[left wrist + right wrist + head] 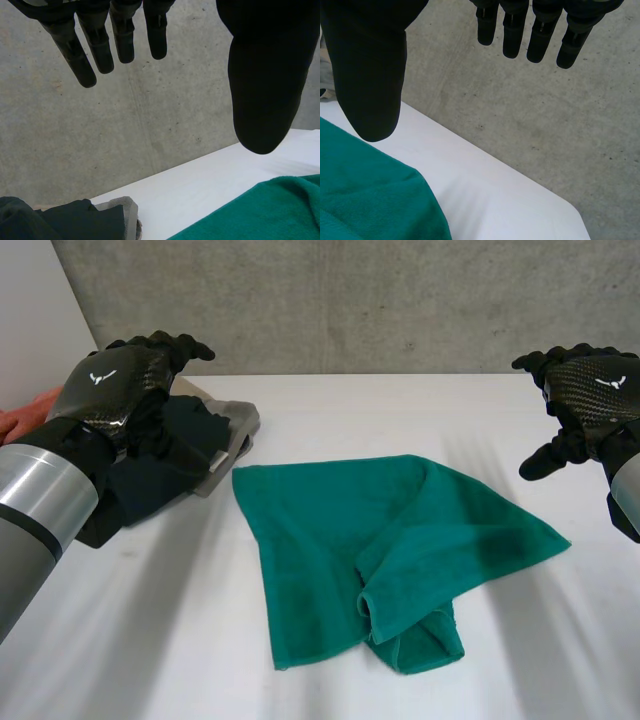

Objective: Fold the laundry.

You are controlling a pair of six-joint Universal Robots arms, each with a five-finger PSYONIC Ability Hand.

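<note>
Towel [400, 540] (green, rumpled) between left robot hand [115, 385] and right robot hand [590, 390]

Bright, diffuse light, soft shading in towel [330, 530] folds

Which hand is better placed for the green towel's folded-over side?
Right, probably: the right hand hangs open by that side of the green towel; the left hand is over dark clothes.

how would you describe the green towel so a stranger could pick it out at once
On the white table, look at the middle. A teal-green terry towel lies there loosely spread, its near part folded over itself. It is the only green cloth; the pile of black and grey clothes beside it is dark and stacked.
</note>
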